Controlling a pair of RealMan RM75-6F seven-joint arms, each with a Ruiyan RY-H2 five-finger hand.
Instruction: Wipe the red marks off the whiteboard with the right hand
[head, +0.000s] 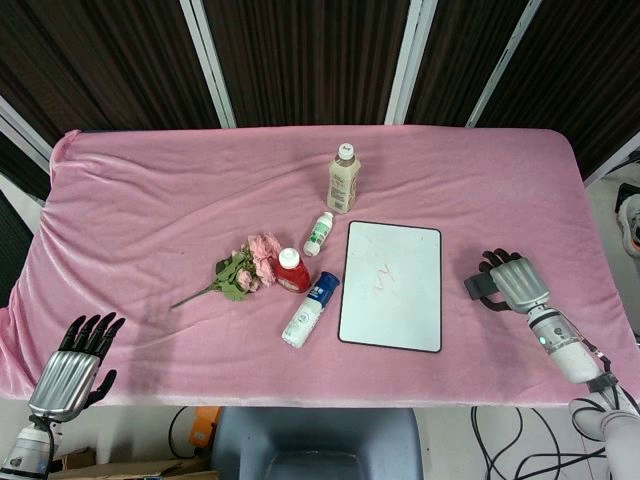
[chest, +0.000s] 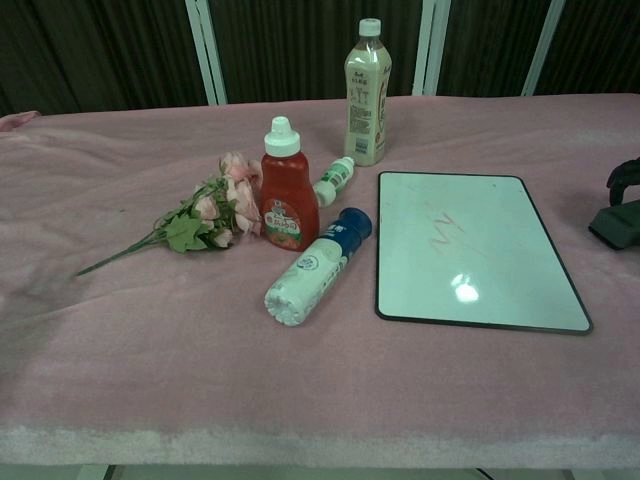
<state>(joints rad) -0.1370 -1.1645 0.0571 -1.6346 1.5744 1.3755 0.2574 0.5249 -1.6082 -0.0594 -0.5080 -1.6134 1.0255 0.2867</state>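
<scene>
Though faint, red marks (head: 383, 277) streak whiteboard (head: 391, 330).

A pink flower sprig (chest: 200, 222), red ketchup bottle (chest: 286, 190), and three other bottles sit on pink cloth (chest: 120, 340).

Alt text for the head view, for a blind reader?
A whiteboard with faint red marks lies on a pink table; the right hand rests beside it holding a dark eraser. Bottles and flowers lie left of it.

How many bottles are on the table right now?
4: tall beige bottle standing at the back, red sauce bottle upright by the flowers, small green-labelled bottle lying between them, blue-capped bottle lying beside the whiteboard.
</scene>
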